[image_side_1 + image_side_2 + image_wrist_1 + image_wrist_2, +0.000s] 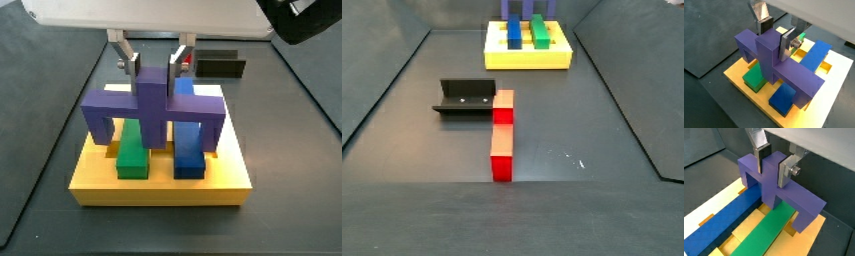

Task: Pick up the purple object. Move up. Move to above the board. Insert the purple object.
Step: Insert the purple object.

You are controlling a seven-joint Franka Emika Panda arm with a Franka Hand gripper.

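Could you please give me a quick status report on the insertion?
Gripper shut on purple object stem, above the board. Legs straddle green bar and blue bar. Nothing obstructing.

no readable text, labels or numbers, possibly too small to tell

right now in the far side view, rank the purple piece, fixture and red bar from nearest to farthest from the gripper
The gripper is over the board at the far end.
1. Purple piece: above the board, between the fingers.
2. Fixture: mid-floor, beside the red bar's far end.
3. Red bar: runs toward the camera; its far end is level with the fixture, the rest farther.
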